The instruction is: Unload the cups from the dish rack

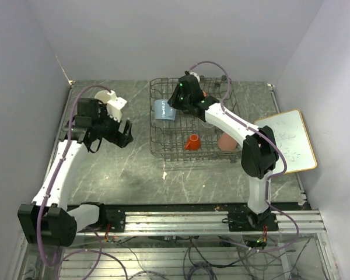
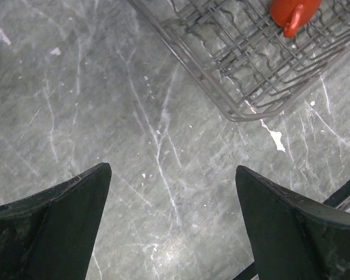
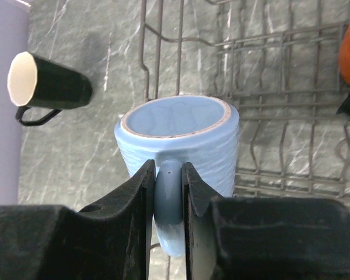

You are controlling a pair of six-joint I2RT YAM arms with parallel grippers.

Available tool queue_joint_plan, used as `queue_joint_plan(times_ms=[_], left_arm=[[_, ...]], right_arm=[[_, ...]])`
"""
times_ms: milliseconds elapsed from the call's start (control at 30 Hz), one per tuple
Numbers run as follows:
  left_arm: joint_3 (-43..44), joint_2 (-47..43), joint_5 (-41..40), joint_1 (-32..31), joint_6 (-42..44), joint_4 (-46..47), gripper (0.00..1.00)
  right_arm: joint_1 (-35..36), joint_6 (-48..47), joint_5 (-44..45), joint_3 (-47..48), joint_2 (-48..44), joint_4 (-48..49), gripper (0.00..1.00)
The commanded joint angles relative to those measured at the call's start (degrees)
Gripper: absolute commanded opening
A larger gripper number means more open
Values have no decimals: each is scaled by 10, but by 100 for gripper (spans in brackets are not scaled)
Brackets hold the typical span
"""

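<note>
While right gripper (image 3: 168, 170) clamps blue mug (image 3: 181, 137) by handle at ten o'clock edge of rack (image 1: 169, 143), left gripper (image 2: 174, 170) wide open, empty, over table (image 2: 105, 105)

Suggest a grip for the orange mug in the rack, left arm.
Likely the handle of the orange mug, pinched from the near-left corner of the dish rack: it juts out toward that side, facing the open left gripper.

Rack: grey metal wire dish rack (image 1: 175, 131), toward the table's back.
Blue mug: light blue mug (image 1: 163, 109) at the rack's left wall, right gripper (image 1: 174, 105) against it.
Orange mug: small orange mug (image 1: 192, 142), rack's front part.
Pink tumbler: pink tumbler (image 1: 226, 142), rack's front right.
Left gripper: left gripper (image 1: 124, 133) above the grey marbled table (image 1: 122, 175), left of the rack, apart.
</note>
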Motion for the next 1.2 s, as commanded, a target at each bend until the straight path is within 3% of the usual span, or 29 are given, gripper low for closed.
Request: queue_joint_plan(times_ms=[0, 200, 400, 733, 933, 1167], left_arm=[[-36, -29, -70, -61, -12, 90, 99], [-61, -33, -96, -101, -12, 120, 99], [-52, -65, -108, -126, 80, 124, 98], [-177, -185, -120, -174, 187, 297, 95], [-223, -222, -191, -221, 202, 378, 93], [-267, -257, -246, -234, 228, 474, 85]], right_arm=[[1, 61, -35, 49, -43, 16, 0], [2, 98, -58, 46, -50, 6, 0], [1, 150, -121, 24, -68, 27, 0], [3, 219, -180, -55, -145, 83, 0], [7, 271, -231, -70, -151, 118, 0], [19, 321, -274, -82, -160, 165, 0]])
